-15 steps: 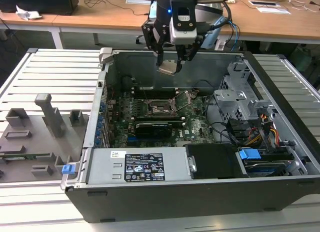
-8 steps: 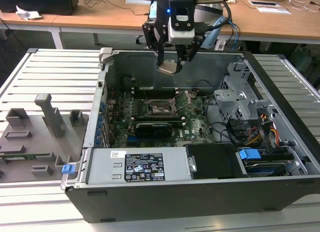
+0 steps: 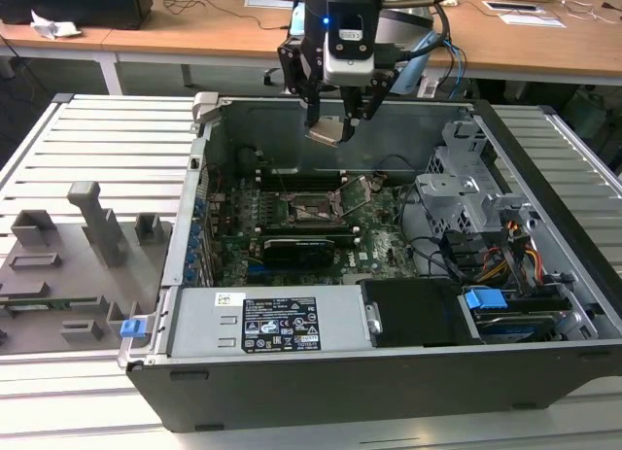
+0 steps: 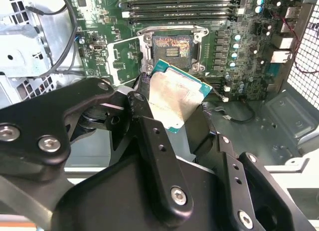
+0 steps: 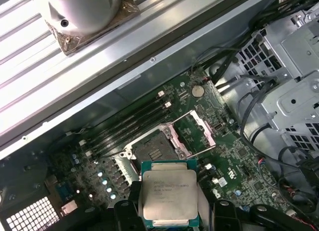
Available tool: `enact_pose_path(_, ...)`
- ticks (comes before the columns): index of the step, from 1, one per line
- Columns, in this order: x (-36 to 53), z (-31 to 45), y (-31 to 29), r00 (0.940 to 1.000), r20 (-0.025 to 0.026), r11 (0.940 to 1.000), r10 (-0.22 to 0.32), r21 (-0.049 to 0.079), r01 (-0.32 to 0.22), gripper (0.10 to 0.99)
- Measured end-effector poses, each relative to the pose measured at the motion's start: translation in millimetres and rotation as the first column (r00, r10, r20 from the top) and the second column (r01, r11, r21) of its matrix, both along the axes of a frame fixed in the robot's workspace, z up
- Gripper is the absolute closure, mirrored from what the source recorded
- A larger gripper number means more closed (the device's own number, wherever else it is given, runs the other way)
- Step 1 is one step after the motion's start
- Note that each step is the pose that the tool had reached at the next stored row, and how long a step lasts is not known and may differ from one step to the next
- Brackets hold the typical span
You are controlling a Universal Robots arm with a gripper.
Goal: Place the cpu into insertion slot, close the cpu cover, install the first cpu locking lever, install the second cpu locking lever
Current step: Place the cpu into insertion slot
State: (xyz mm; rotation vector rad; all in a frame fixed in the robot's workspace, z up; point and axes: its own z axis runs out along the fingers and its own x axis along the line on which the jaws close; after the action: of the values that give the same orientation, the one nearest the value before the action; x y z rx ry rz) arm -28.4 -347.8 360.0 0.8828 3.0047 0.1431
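Jaws pinch cpu [image 5: 169,196], hanging abv bare insertion slot [image 5: 152,150]; cpu cover [image 5: 205,130] prob. flipped open.

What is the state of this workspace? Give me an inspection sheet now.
Surface: slatted metal table carrying an open computer case.
Job's things: cpu held above the board; insertion slot empty; cpu cover raised open.
Clutter: grey fixtures on the table at the exterior view's left.
Grippers: gripper shut on the cpu, clear of the slot.
Cables: black bundles beside the drive cage.
Surroundings: wooden desks behind.
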Motion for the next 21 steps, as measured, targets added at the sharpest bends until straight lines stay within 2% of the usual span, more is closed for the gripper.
enact_pose_path(10,-0.1,-0.3,0.0,0.9970,0.0000,0.9970,-0.078,0.000,0.078,0.561)
enact_pose_path(17,-0.1,-0.8,0.0,0.9875,0.0000,0.9875,-0.158,0.000,0.158,0.561)
enact_pose_path(21,-0.1,-0.9,0.0,0.9834,0.0000,0.9834,-0.182,0.000,0.182,0.561)
